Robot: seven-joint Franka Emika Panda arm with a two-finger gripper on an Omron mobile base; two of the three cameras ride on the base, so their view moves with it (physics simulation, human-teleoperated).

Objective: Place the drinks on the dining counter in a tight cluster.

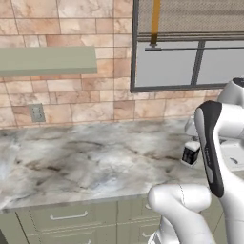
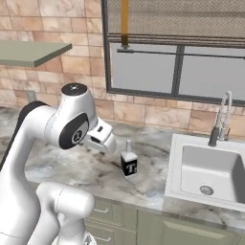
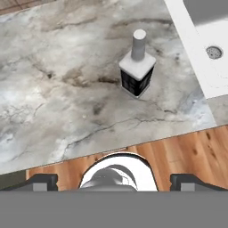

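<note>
On marble counter [image 3: 67,89], white container [image 3: 137,67], beside sink [image 2: 210,174]

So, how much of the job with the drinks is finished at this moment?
Nothing looks done yet. The small white container with dark label stands upright on the marble counter beside the sink, not on a dining counter. The gripper is open, holds nothing and hangs above the counter's front edge. Left: grasp it and carry it over.
</note>
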